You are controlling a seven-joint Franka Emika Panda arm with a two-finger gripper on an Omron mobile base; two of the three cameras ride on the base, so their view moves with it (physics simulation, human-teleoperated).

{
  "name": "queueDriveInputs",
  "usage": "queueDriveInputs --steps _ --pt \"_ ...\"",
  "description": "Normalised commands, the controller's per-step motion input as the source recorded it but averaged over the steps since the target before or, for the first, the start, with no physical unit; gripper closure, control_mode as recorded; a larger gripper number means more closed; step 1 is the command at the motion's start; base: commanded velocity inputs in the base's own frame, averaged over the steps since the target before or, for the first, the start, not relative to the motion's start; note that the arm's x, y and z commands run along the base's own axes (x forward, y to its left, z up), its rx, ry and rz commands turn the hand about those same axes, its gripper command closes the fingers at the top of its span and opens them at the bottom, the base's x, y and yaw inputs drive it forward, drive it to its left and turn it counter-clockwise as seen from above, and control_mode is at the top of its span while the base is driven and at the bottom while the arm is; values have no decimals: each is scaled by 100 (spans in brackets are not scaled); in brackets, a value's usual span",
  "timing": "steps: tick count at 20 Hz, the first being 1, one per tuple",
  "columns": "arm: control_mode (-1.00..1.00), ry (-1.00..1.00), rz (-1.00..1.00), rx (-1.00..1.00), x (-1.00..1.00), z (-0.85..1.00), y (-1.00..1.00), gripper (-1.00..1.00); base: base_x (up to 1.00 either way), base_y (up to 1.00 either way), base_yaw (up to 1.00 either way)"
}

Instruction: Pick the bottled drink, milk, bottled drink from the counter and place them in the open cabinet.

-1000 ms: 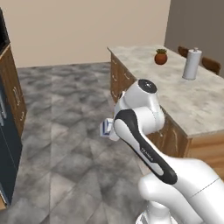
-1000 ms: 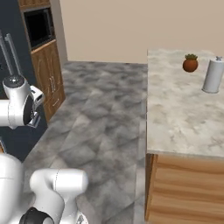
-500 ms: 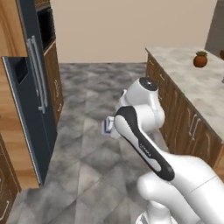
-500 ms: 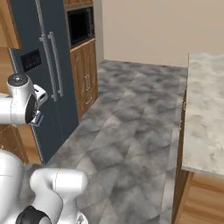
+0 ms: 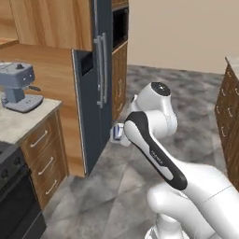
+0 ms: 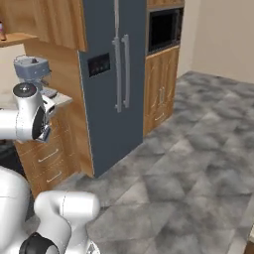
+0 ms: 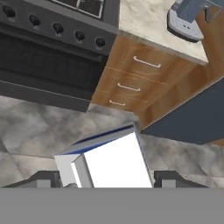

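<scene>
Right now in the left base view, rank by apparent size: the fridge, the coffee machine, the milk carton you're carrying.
1. Tall dark blue-grey fridge, largest.
2. Grey-blue coffee machine on the beige counter.
3. White-and-blue milk carton, smallest; the arm hides part of it.

Dark grey fridge with two vertical handles, tall, flanked by wood panels. Built-in microwave beyond it, wood cabinet doors below. Grey coffee machine stands on a beige worktop; wooden drawers with slim metal handles underneath. Black oven with knobs beside the drawers. Grey stone floor.
</scene>
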Motion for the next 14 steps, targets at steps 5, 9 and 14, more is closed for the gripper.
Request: queueDriveInputs --steps 5,9,14 --pt "100 0 0 0 0 0 0 100 -22 4 62" --pt "100 0 0 0 0 0 0 100 -21 1 63" --pt "100 0 0 0 0 0 0 100 -12 0 60"
